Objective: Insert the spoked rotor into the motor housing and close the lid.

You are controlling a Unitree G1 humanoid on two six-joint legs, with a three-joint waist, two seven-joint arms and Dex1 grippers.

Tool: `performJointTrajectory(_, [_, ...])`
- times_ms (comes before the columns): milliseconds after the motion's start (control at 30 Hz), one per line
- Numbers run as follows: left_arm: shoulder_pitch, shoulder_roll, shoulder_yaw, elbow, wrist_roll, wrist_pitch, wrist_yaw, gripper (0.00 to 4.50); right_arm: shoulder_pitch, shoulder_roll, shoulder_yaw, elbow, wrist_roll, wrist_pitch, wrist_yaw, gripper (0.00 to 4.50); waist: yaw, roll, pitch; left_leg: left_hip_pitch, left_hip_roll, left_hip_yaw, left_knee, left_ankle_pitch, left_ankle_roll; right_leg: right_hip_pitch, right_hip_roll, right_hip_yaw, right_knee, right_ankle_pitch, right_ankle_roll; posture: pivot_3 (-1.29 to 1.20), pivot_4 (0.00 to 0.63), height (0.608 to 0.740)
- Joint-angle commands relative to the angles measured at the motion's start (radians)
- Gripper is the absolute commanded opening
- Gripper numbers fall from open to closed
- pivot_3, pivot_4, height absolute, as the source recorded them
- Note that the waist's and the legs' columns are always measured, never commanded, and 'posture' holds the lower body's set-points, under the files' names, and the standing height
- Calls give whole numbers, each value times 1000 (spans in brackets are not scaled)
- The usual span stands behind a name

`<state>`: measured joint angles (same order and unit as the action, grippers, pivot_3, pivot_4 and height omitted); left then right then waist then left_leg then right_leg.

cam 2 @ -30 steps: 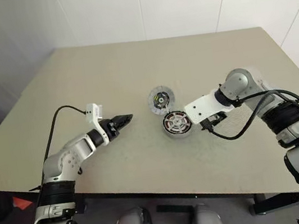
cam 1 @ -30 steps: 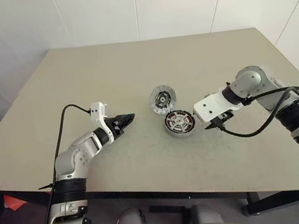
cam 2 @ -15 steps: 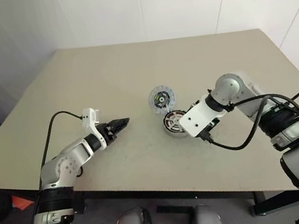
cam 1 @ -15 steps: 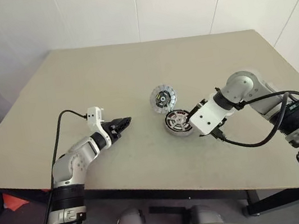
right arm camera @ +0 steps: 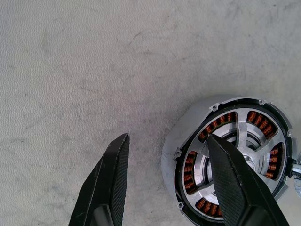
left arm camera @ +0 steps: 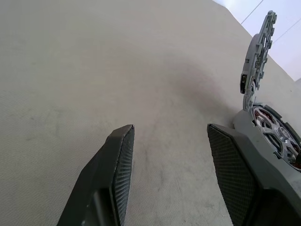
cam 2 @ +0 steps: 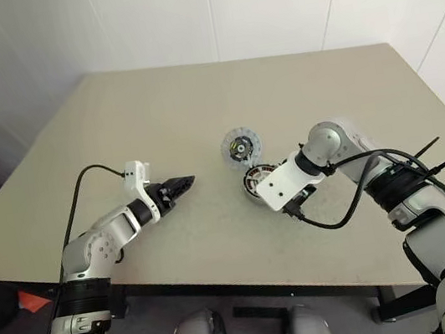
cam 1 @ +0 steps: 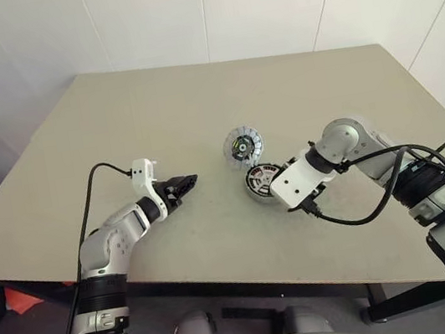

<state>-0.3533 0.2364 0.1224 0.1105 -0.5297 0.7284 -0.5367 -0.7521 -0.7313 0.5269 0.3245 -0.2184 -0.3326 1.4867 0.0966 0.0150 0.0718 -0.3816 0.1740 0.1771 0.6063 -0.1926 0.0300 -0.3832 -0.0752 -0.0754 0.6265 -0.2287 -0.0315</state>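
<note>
The motor housing stands on the table with the spoked rotor sitting in it; copper windings show between the spokes. The finned lid stands tilted up just behind the housing, joined to its rim. My right gripper points down over the housing's right side. It is open, with one finger over the rotor and the other over bare table. My left gripper hovers open and empty to the left of the housing, pointing toward it. Its wrist view shows the lid and the rotor ahead.
The beige table runs back to white walls. A black cable loops from my right wrist over the table's right part. The table's front edge lies close below both arms.
My right hand has moved left and down until its white wrist block covers the housing's right part. The left gripper has stayed in place.
</note>
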Motion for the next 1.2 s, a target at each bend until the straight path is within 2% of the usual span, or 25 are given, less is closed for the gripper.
performJointTrajectory(33, [-15,2,0,-27,-4,-7,-1,2603,-22,-1,-13,2,-8,-5,-4,2926,0,0,0,0,0,0,0,0,0,0,0,0,0,0,0,0,0,740])
performJointTrajectory(200, [-16,4,4,-24,-3,-8,0,2603,-4,21,0,-3,-31,13,-23,2926,-1,0,0,0,0,0,1,0,0,0,0,0,0,0,0,0,0,740])
performJointTrajectory(233, [-17,5,4,-23,-3,-8,1,2603,-5,25,2,6,-38,11,-29,2750,-1,0,0,1,0,0,1,0,-1,0,0,0,0,0,0,0,0,740])
performJointTrajectory(300, [-17,6,6,-23,-3,-8,0,2603,-8,31,4,19,-46,8,-37,2304,-1,0,0,1,0,0,1,1,-1,0,0,0,0,0,0,0,0,740])
performJointTrajectory(467, [-17,6,7,-20,-2,-11,1,2603,-17,43,5,48,-63,-4,-61,594,-1,0,0,4,0,0,1,1,-1,4,0,0,0,0,0,0,0,740])
performJointTrajectory(533, [-17,6,7,-19,-1,-12,1,2603,-21,45,4,58,-67,-10,-69,100,-1,-1,0,8,0,0,0,1,-1,9,0,0,-1,0,0,0,0,740])
performJointTrajectory(567, [-16,5,7,-19,-1,-12,2,2603,-22,46,3,61,-70,-12,-72,9,-2,-1,0,10,0,0,0,0,-1,11,0,0,-2,0,0,0,0,740])
performJointTrajectory(800, [-15,-1,8,-15,0,-15,8,2603,-20,43,-13,73,-54,-25,-73,9,-4,-1,0,13,1,0,-1,1,-3,13,1,0,-2,0,0,0,0,740])
performJointTrajectory(967, [-9,-11,9,-13,-1,-19,19,2603,-7,46,-59,55,-27,45,-117,9,-6,-1,0,13,1,0,-1,1,-3,13,1,0,-3,0,1,0,0,740])
performJointTrajectory(1100, [4,-28,10,-15,-2,-24,30,2603,23,42,-139,-49,106,295,-61,9,-3,-1,0,13,1,0,-1,1,-3,13,1,0,-3,0,1,0,0,740])
performJointTrajectory(1200, [21,-45,7,-22,-2,-28,37,2603,22,29,-215,-162,220,633,-24,9,-1,0,0,12,1,0,-1,1,-3,12,1,0,-3,0,1,0,0,740])
